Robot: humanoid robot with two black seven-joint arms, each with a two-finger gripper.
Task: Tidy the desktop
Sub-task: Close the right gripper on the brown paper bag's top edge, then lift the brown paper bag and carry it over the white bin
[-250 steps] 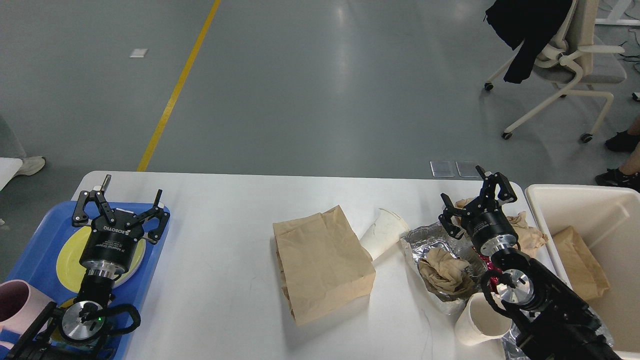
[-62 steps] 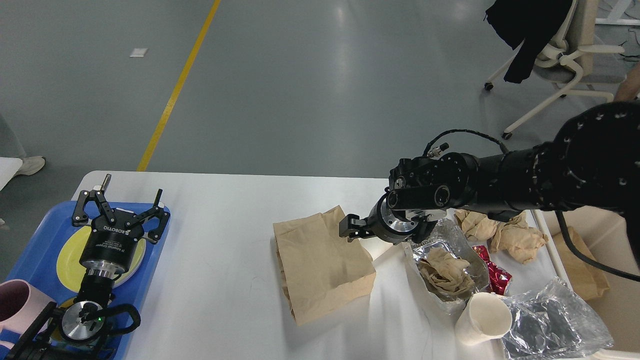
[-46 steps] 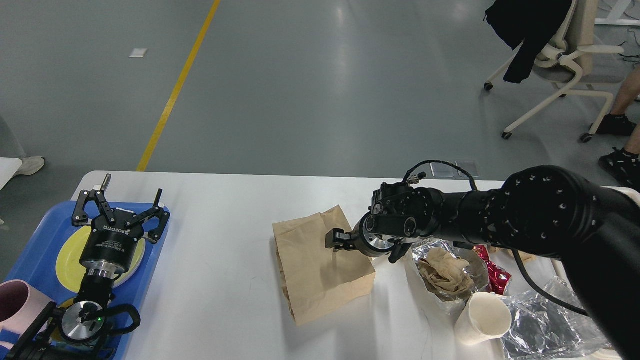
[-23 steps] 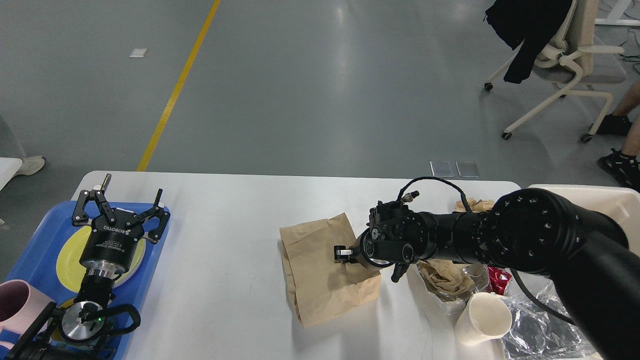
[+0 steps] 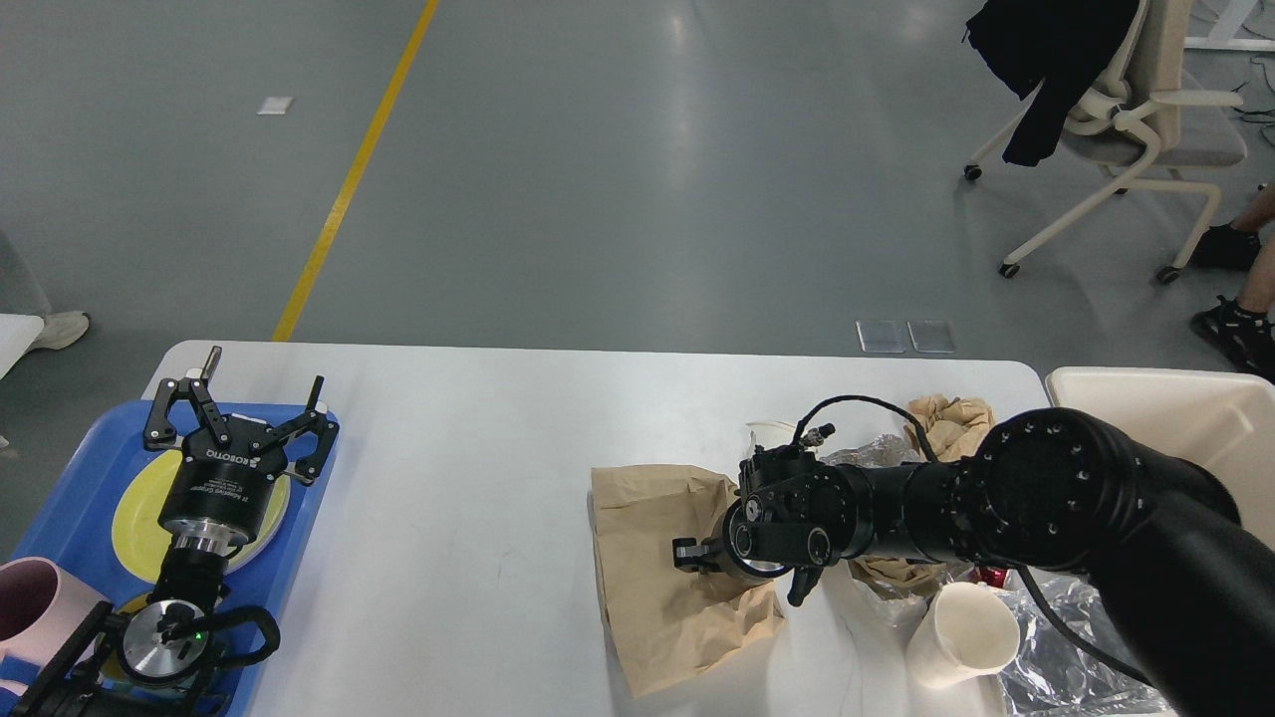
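Observation:
The white desktop (image 5: 468, 448) fills the lower view. A brown paper bag (image 5: 647, 558) lies crumpled on it, right of centre. My right gripper (image 5: 694, 553) reaches in from the right and sits low on the bag's middle, with the paper bunched around it; it looks shut on the bag. My left gripper (image 5: 242, 408) is open and empty above the blue tray (image 5: 70, 498) at the left edge.
The tray holds a yellow plate (image 5: 134, 508) and a pink mug (image 5: 30, 597). Right of the bag lie a paper cup (image 5: 961, 637), a second cup (image 5: 772, 433), crumpled paper (image 5: 951, 413), foil (image 5: 867, 453) and clear plastic (image 5: 1066, 667). A cream bin (image 5: 1175, 398) stands at the right edge.
My right arm swung left from the trash pile onto the paper bag, then drew back toward me. The bag slid right and nearer with it and crumpled. The left arm has not moved.

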